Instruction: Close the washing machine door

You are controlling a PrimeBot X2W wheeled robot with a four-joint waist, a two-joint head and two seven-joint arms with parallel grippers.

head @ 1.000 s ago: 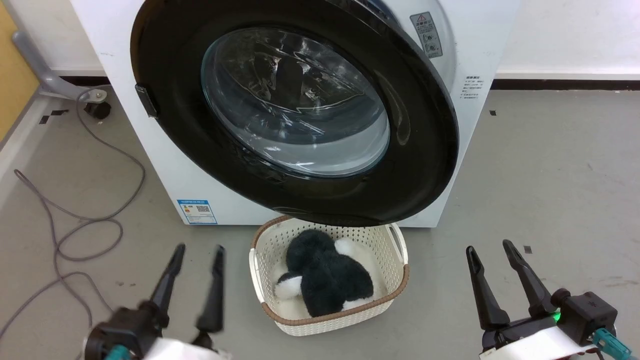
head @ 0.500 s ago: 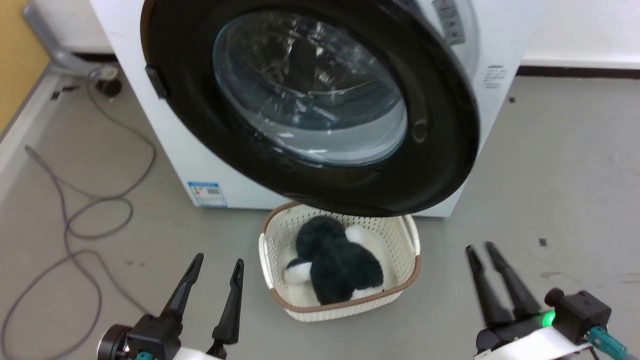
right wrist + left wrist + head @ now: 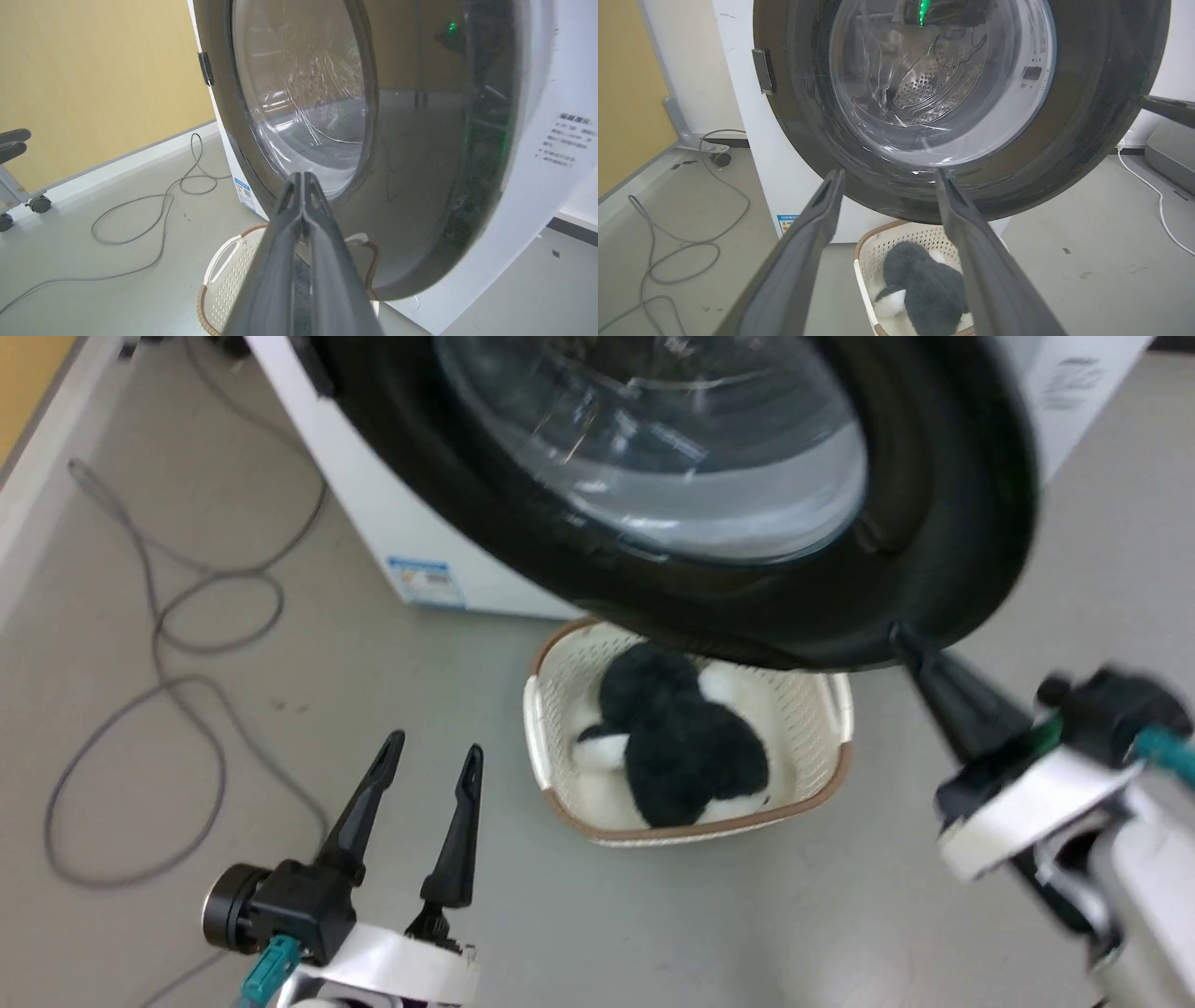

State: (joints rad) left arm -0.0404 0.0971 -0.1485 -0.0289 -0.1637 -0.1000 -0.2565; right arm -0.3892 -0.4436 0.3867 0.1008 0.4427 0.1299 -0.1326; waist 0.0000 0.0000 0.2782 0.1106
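The washing machine door, a black-rimmed disc with a clear glass bowl, stands swung out from the white washing machine. My right gripper is shut with nothing in it, its tip at the door's lower right rim. In the right wrist view the shut fingers point at the door face. My left gripper hangs open and empty low on the left, apart from the door. The left wrist view looks between the open fingers at the door, with the steel drum visible through the glass.
A cream perforated basket holding a black and white plush toy sits on the floor under the door. A grey cable loops over the floor on the left. A yellow wall stands left of the machine.
The head camera has tilted and moved closer. My right gripper has shut and moved to the door's lower right rim. My left gripper has opened a little wider.
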